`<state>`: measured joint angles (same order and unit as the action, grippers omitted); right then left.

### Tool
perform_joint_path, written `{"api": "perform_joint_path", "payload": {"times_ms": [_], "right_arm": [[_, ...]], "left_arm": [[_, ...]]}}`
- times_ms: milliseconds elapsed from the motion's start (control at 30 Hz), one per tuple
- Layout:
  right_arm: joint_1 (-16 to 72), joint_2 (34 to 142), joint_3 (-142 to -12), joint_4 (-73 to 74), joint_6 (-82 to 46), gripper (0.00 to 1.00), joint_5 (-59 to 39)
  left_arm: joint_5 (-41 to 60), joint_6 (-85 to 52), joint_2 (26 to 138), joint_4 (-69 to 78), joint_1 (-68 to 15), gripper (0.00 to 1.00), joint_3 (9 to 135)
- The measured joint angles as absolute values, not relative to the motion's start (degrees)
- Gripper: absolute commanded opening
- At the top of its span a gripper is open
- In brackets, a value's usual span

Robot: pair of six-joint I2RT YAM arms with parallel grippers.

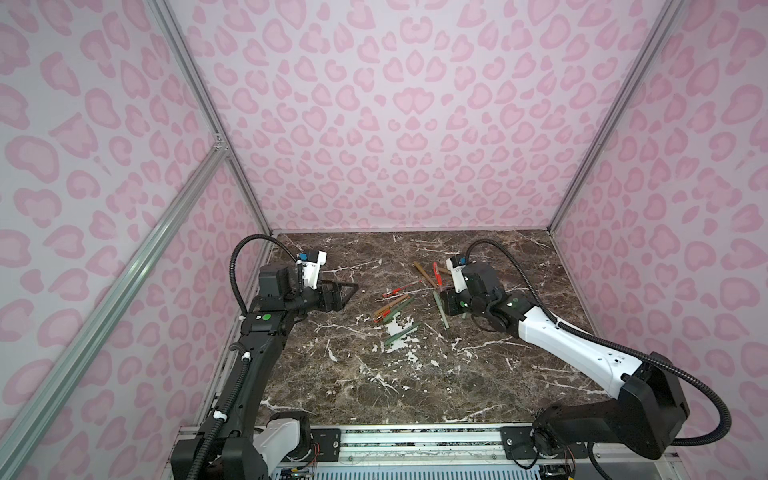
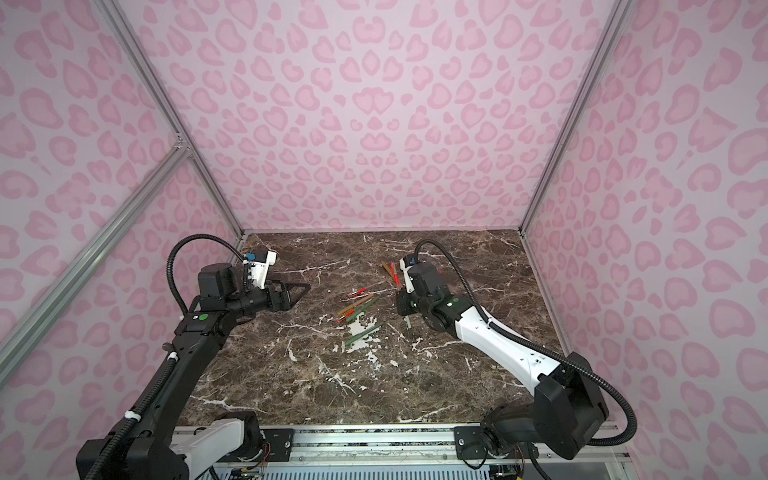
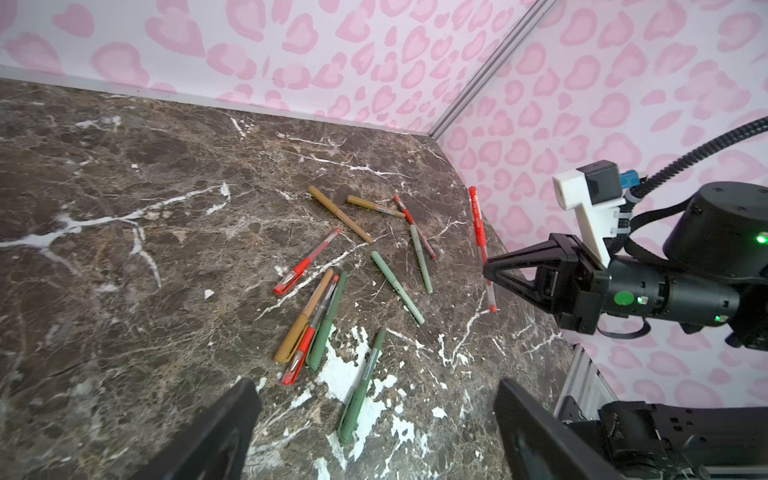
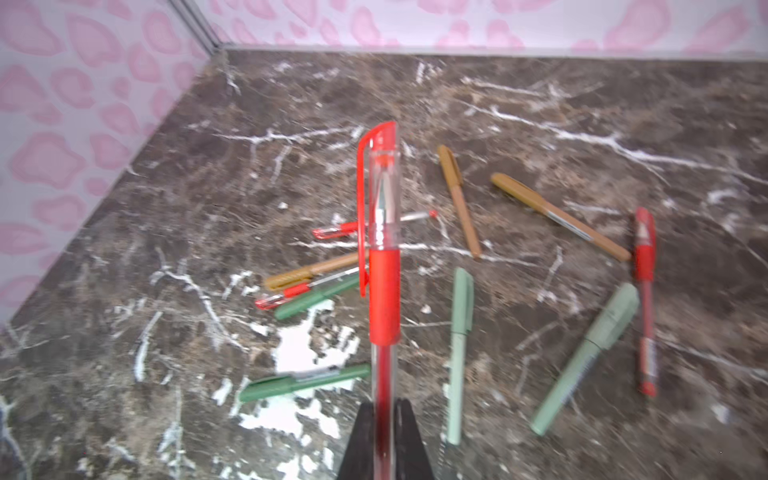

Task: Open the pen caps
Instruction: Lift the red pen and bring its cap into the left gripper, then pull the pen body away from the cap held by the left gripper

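A: How much of the task can be counted as done?

B: None, it is judged. No loose cap is seen anywhere on the bench (image 1: 415, 395), and every pen that can be made out is capped.

A: And the one in hand?

B: A red pen (image 4: 384, 291) is held by the right gripper (image 4: 384, 411), whose fingers are closed on the clear barrel behind the red rubber sleeve. The pen appears to be raised off the bench. Its red cap (image 4: 380, 166) is seated over the tip, at the end away from the fingers.

A: What is seen of the left gripper?

B: The left gripper (image 3: 376, 386) is found over the left side of the bench, well apart from that pen. Its fingers (image 3: 224, 428) are spread wide and nothing is held between them.

A: What is lying on the bench?

B: Ten pens, as far as can be counted:
- a bundle (image 3: 316, 322) of a tan, a red and a dark green pen, laid side by side and touching
- a lone dark green pen (image 3: 363, 386) near it
- two sage green pens (image 3: 397, 287)
- two tan pens (image 3: 340, 214)
- two more red ones (image 3: 307, 262)

A: So what is left to do?

B: Everything. The held pen's cap is presumably to be gripped by the left fingers and pulled off. The same is then needed for each pen on the bench.
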<state>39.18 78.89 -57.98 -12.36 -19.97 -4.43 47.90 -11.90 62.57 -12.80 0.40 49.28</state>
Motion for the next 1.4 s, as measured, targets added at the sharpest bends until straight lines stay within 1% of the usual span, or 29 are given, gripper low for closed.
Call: {"api": "perform_joint_path", "payload": {"times_ms": [67, 200, 333, 467, 600, 700, 767, 833, 867, 1000, 1067, 1167, 1267, 1333, 1400], "right_arm": [[43.03, 79.77, -58.17, -8.47, -20.4, 0.03, -4.45], [49.3, 84.23, -60.97, -3.53, -21.91, 0.03, -3.66], [54.35, 88.68, -65.1, -0.38, -21.98, 0.03, -2.92], [56.75, 92.53, -68.97, -0.23, -21.65, 0.03, -2.81], [58.92, 94.54, -69.84, -0.08, -21.08, 0.02, -2.17], [59.64, 95.85, -71.13, -0.4, -20.75, 0.02, -2.81], [59.77, 96.03, -71.48, -0.3, -20.56, 0.02, -2.72], [60.1, 96.2, -71.5, 0.01, -20.32, 0.01, -2.24], [60.29, 96.38, -71.55, 0.1, -20.29, 0.01, -2.63], [60.53, 97.21, -72.55, -0.32, -20.29, 0.02, -2.61], [60.53, 97.23, -72.49, -0.25, -20.08, 0.04, -3.07], [60.53, 97.45, -72.51, -0.19, -19.9, 0.16, -2.98], [60.53, 97.71, -73.32, -0.49, -19.86, 0.27, -2.7], [60.53, 97.73, -73.38, 0.14, -19.73, 0.28, -2.59], [60.53, 98.26, -73.56, 0.47, -19.51, 0.28, -2.52]], "left_arm": [[49.06, -12.27, 63.13, -11.79, -0.3, 0.87, 49.28], [50.22, -13.91, 64.16, -11.7, -1.98, 0.85, 49.6], [50.85, -14.92, 64.82, -10.28, -3.75, 0.78, 49.78], [50.04, -16.25, 65.63, -10.13, -4.01, 0.65, 50.3], [49.32, -17.15, 66.32, -9.1, -3.97, 0.51, 50.92], [48.69, -17.78, 66.83, -9.26, -3.97, 0.43, 52.07], [48.56, -17.89, 66.83, -8.91, -3.97, 0.35, 52.25], [48.4, -18.02, 66.89, -8.88, -3.97, 0.21, 52.07], [48.34, -18.04, 66.92, -8.93, -3.97, 0.17, 52.01], [47.88, -18.0, 66.83, -8.99, -3.9, 0.11, 52.03], [47.77, -17.89, 66.52, -8.95, -3.9, 0.08, 51.9], [47.51, -17.87, 66.41, -9.1, -3.73, 0.03, 51.81], [47.07, -17.89, 66.06, -9.37, -3.68, 0.03, 51.79], [47.09, -17.89, 65.73, -9.17, -3.64, 0.03, 51.42], [47.07, -17.91, 65.71, -9.23, -3.64, 0.03, 51.11]]}}
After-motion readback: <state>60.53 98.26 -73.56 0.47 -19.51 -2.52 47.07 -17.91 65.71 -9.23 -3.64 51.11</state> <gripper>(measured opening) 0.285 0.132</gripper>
